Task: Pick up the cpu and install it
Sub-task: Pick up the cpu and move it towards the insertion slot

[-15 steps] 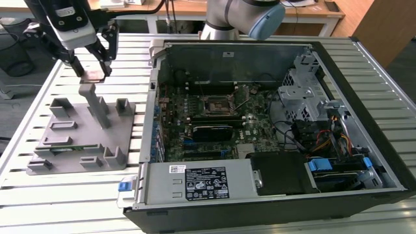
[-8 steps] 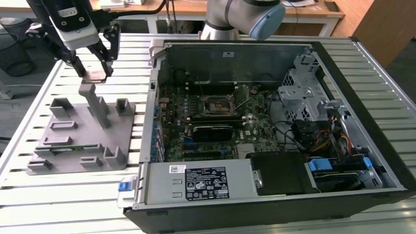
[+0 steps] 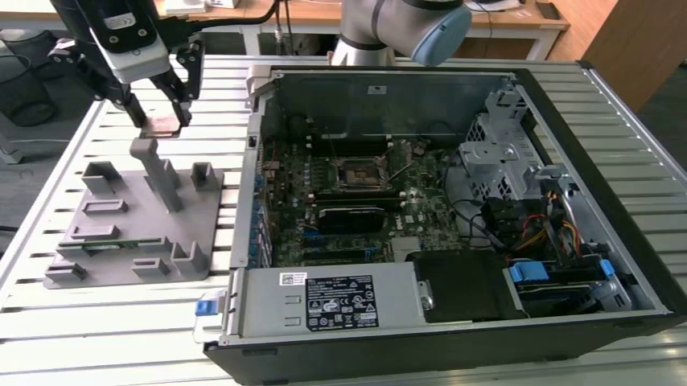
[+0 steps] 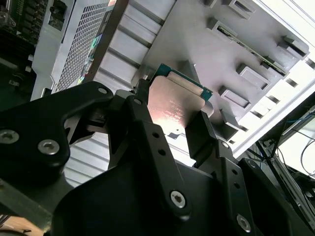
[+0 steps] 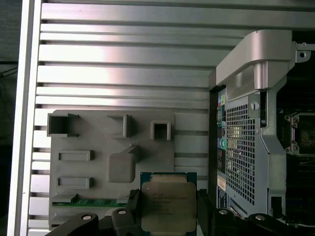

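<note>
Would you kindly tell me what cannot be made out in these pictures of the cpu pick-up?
- Underside of the cpu: both wrist views face its metal top.
- Its gripped sides: second wrist view, covered by fingers of the hand.
- Socket pins and lever: exterior view, too small.
- Green strip in gray fixture: exterior view, mostly sunk in its slot.

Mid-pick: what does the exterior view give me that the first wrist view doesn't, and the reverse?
Exterior view adds: the power supply, the drive cage and the cables inside the open computer case. First wrist view adds: the cpu's metal top and green rim seen face-on. Both share: the end effector shut on the cpu, over the gray fixture tray on the slatted table.
</note>
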